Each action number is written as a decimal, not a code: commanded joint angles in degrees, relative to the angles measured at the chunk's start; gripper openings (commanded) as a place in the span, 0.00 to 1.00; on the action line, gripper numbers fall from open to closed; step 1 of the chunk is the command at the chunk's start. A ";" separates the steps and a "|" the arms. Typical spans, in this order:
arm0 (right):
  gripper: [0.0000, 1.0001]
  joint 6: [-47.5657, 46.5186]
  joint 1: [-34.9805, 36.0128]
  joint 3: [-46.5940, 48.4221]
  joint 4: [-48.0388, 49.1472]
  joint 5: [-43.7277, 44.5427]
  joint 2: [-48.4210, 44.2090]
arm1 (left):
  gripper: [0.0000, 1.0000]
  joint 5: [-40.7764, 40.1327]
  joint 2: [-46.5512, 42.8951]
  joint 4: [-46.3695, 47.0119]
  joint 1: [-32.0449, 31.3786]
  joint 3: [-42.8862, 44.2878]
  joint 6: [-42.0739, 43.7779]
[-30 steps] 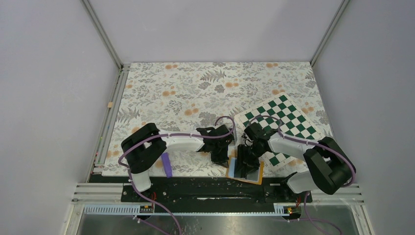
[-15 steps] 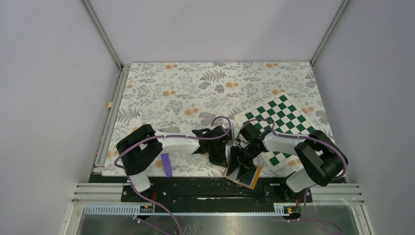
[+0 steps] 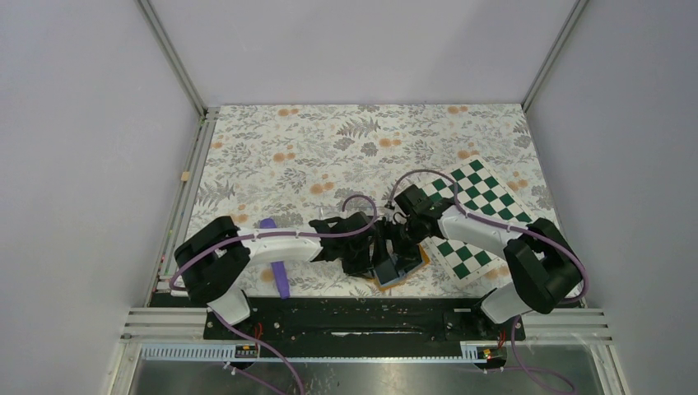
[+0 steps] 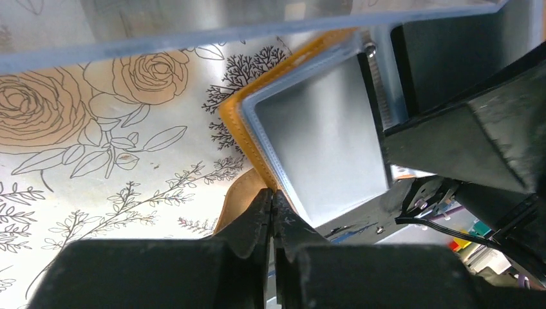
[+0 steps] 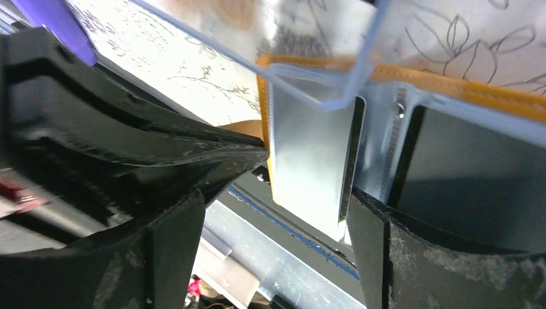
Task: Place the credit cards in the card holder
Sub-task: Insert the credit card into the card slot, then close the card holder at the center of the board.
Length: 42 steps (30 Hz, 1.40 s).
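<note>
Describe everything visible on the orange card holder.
The card holder lies open near the front edge of the table: orange stitched cover, light blue-grey pocket lining, leather-like. A dark card seems to sit in one pocket. The left pincer is shut on its cover edge; the open right pincer straddles it.

This is looking like a robotics lab's test cell, not a home. Plain grey panels point(image 3: 82, 164) are walling in the table on three sides, held by aluminium frame posts point(image 3: 169, 53). Two robot arms point(image 3: 280, 245) are sitting bolted to a black base plate point(image 3: 346, 317) on slotted metal rails point(image 3: 156, 329), with purple cables point(image 3: 424, 172) looping along them. A floral cloth point(image 3: 329, 148) and a checkered mat point(image 3: 486, 206) are covering the work surface.
</note>
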 commanded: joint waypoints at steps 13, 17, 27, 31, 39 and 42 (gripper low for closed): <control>0.90 -8.89 0.10 6.69 -15.35 10.37 -6.93 | 0.09 -1.98 1.23 -2.76 0.46 4.51 2.84; 0.92 -10.08 -1.59 5.95 -16.35 13.63 -7.51 | 0.09 -2.22 1.52 -3.23 0.46 4.74 3.58; 0.91 -16.52 -14.84 6.40 -14.70 13.26 -0.11 | 0.11 -3.30 3.23 -6.54 0.68 5.23 5.33; 0.90 -17.51 -16.19 7.25 -12.31 10.77 5.29 | 0.03 -2.72 5.16 -6.15 0.83 5.56 5.93; 0.88 -19.89 -17.43 6.75 -9.01 7.77 11.28 | 0.00 -1.93 9.79 -6.49 0.94 7.93 8.19; 0.84 -20.17 -17.65 5.51 -7.67 2.68 11.85 | 0.00 -1.88 10.56 -6.39 1.08 8.31 8.74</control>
